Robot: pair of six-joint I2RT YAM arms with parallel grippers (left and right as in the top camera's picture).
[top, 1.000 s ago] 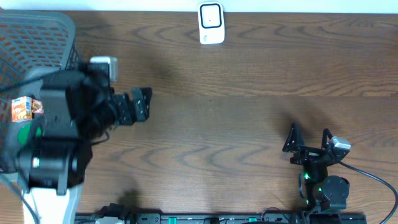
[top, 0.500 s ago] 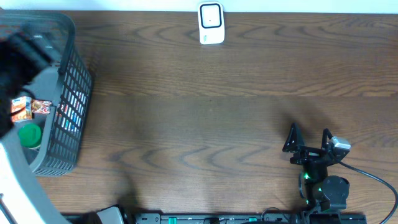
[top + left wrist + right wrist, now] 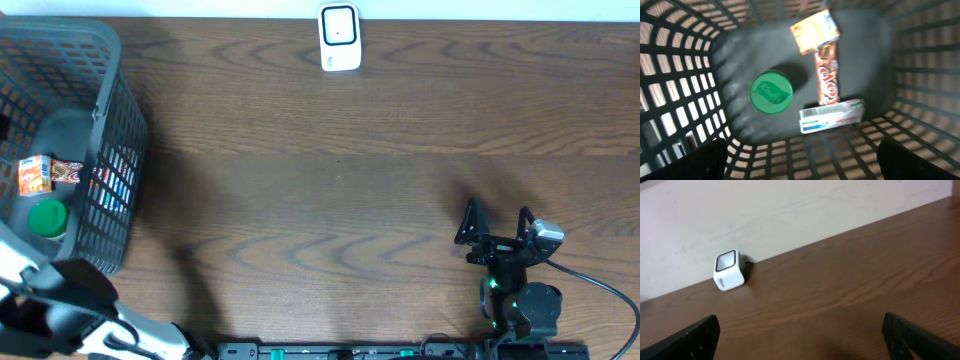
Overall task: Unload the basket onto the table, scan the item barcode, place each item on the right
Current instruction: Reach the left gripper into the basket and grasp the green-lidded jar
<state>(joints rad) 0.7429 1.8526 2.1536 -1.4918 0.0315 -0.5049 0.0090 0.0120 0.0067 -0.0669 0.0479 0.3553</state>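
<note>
Several items lie in the grey mesh basket [image 3: 108,70] at the table's left: an orange packet [image 3: 815,31], a red-brown chocolate bar [image 3: 826,75], a green round lid [image 3: 771,92] and a white box [image 3: 831,115]. The left wrist view looks straight down on them, blurred. My left gripper [image 3: 800,170] hangs open above the basket floor with nothing between its fingertips [image 3: 705,160]. The white barcode scanner [image 3: 339,38] stands at the table's far edge. My right gripper [image 3: 495,230] rests open near the front right, facing the scanner [image 3: 729,270] from far off.
The basket's mesh walls [image 3: 670,90] ring the items on all sides. The left arm [image 3: 55,305] shows large at the overhead view's lower-left corner. A pale wall [image 3: 790,205] stands behind the scanner. Brown tabletop [image 3: 330,200] stretches between basket and right arm.
The left arm has swung from beside the basket's right side to the lower-left corner of the overhead view, uncovering the basket. The right arm has not moved.
</note>
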